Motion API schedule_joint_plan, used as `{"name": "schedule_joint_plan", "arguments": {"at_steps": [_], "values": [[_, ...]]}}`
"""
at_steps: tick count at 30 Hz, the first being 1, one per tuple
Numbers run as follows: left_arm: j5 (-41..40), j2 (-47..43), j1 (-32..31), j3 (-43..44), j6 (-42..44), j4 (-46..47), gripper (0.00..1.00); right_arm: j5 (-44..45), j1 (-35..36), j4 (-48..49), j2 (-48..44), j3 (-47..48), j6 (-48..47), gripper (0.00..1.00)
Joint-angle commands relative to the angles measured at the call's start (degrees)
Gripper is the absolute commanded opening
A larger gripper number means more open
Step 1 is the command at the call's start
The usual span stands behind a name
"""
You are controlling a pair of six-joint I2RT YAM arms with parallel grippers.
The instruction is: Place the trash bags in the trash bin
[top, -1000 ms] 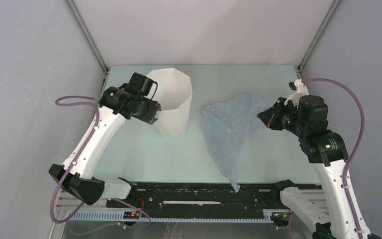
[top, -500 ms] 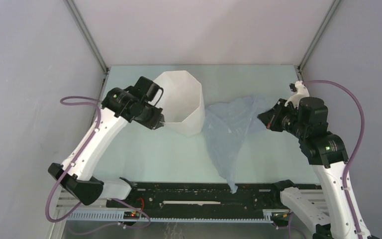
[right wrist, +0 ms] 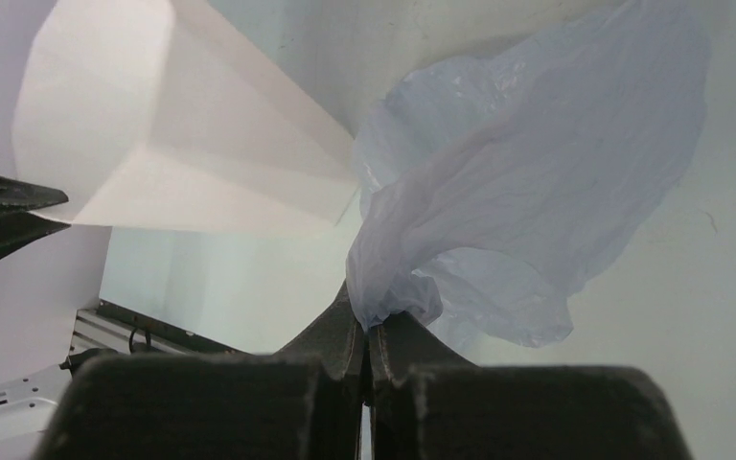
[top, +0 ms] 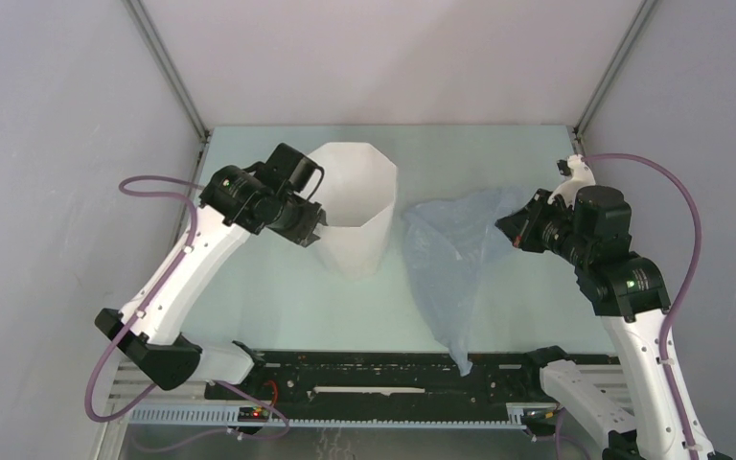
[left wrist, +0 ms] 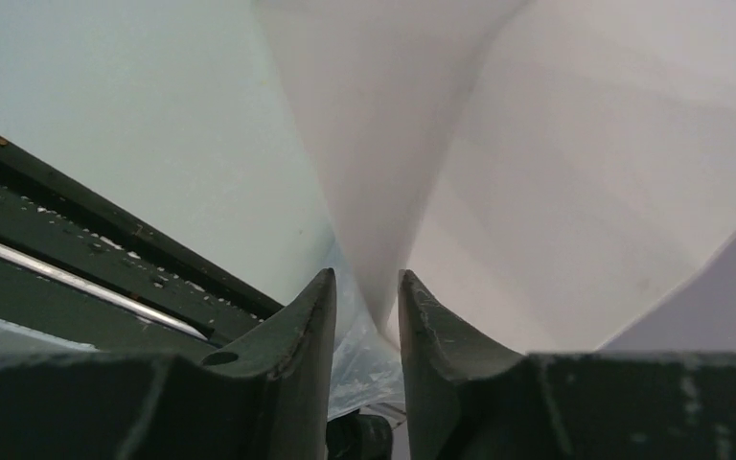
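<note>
From above, the trash bin [top: 359, 225] stands left of centre, with the trash bag [top: 450, 259] draped just to its right. Left wrist: the left gripper [left wrist: 364, 297] straddles the bin's wall, and I cannot tell whether it pinches. Right wrist: the right gripper [right wrist: 369, 331] clamps the bag's bunched edge.

Translucent white trash bin [top: 356, 206]: plain, facets shading cream to pale grey. Right of bin, trash bag [top: 450, 259]: pale blue, see-through, whitish crinkle highlights. Under bin, table [top: 278, 297]: pale mint green, unpatterned. At bin, my left pincer [left wrist: 366, 287]: near-black fingers, pale scuffs along edges. My right pincer [right wrist: 366, 335]: same matte black. My arms [top: 187, 264]: white links, black joints. Left of bin, cables [top: 158, 178]: dusty purple. Behind bin, walls [top: 393, 57]: flat grey-lilac. Nearside of bin, rail [top: 393, 369]: black, red specks.
</note>
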Motion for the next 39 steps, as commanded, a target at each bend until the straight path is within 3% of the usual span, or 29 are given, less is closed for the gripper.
{"name": "schedule_joint_plan", "arguments": {"at_steps": [1,5,12,19,22,31,34,39], "values": [[-2.9,-0.6,-0.5,1.4,-1.1,2.3,0.43,0.3,-0.4,1.5,-0.1,-0.1,0.1,0.0],[-4.5,-2.0,-0.6,1.8,1.2,3.4,0.66,0.1,-0.4,1.6,0.1,0.0,0.0,0.0],[-7.9,-10.5,-0.6,-1.0,12.8,8.1,0.91,0.0,-0.4,1.4,0.4,-0.1,-0.4,0.0],[-8.2,-30.8,-1.1,-18.1,26.7,30.0,1.0,-0.6,-0.4,1.1,1.1,0.1,-0.6,0.0],[-6.1,-33.0,-3.2,-18.9,32.2,33.2,1.0,-1.0,-0.4,1.3,1.7,0.0,0.1,0.0],[-22.7,-22.5,-35.9,-11.3,44.5,33.2,0.98,2.8,-0.4,4.4,5.0,0.0,3.9,0.0],[-20.3,-14.2,-41.1,-7.3,49.5,33.5,0.99,6.2,-0.6,5.6,6.3,0.1,5.6,0.0],[-10.2,-3.3,-41.6,-1.4,57.1,33.8,1.0,8.8,-2.4,5.9,8.9,1.5,9.0,0.0]]}}
